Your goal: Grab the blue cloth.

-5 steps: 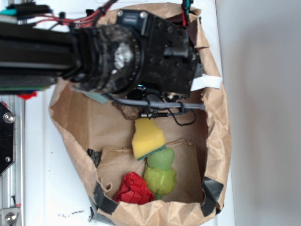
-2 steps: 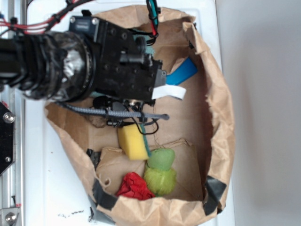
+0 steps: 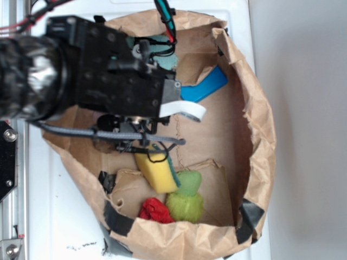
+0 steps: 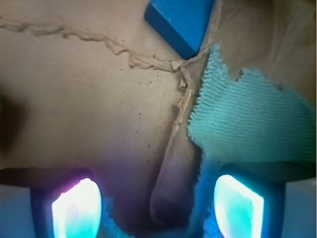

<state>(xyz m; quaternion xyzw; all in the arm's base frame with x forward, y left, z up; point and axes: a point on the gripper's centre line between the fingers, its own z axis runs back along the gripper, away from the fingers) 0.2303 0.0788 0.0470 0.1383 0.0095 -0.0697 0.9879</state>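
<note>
None of the grab is done: gripper [image 4: 157, 206] is spread wide and empty over the bag floor. Blue cloth [image 4: 247, 121] lies ahead, under one finger [image 4: 237, 203]; closing and lifting remain.

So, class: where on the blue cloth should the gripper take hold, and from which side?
Pinch the ragged left edge of the blue cloth, coming straight down from above. It lies flat on the brown paper, so only a frayed edge gives the open gripper something to close on; the blue block sits apart.
</note>
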